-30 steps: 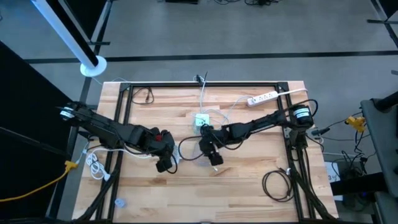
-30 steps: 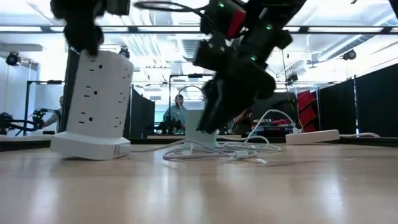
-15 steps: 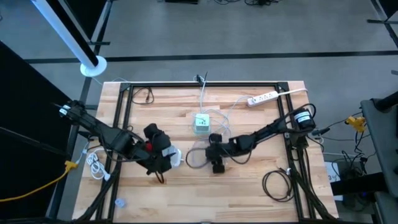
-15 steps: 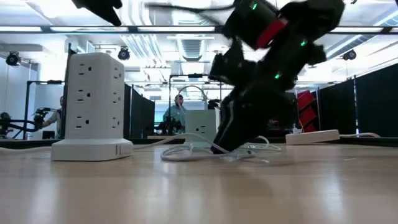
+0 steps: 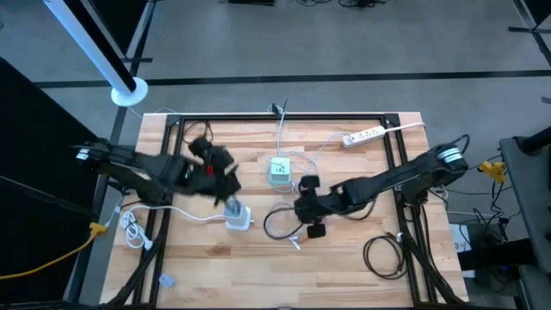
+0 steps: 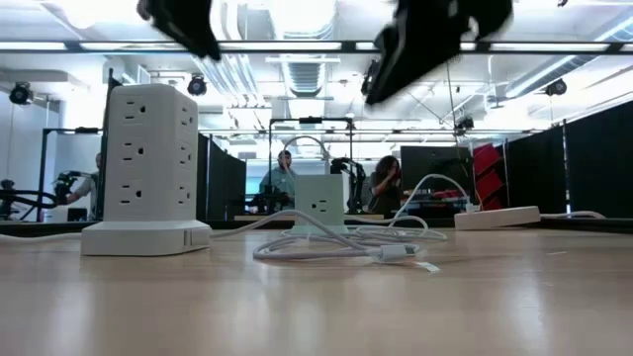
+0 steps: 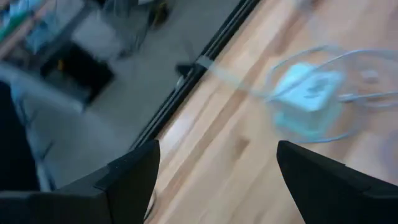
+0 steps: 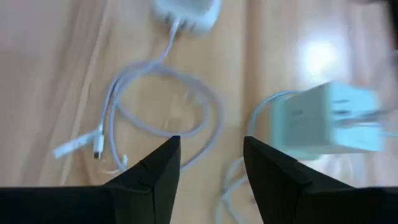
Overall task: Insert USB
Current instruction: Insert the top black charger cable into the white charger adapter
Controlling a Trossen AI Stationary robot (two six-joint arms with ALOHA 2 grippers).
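Note:
A white power tower [image 5: 234,215] stands upright on its base on the wooden table [image 5: 344,267]; the low view shows it [image 6: 148,168] at the left. A small white cube charger [image 5: 279,170] sits farther back. A white USB cable [image 5: 274,224] lies looped on the table, its plug end [image 8: 78,149] free. My left gripper [image 7: 217,146] hangs open above the table, on the far left side of the tower. My right gripper [image 8: 211,140] is open, with nothing between its fingers, in the air above the cable loop.
A white power strip [image 5: 363,134] lies at the back right. A black coiled cable [image 5: 384,256] lies at the near right, another black cable [image 5: 200,133] at the back left. A black frame [image 5: 284,118] borders the table. People show in the room beyond.
My left gripper has come off the top of the tower, risen and gone toward the far left. The tower, tilted a second ago, now stands upright on its base. My right gripper has risen from the cable on the table; the cable loop has shifted toward the near edge.

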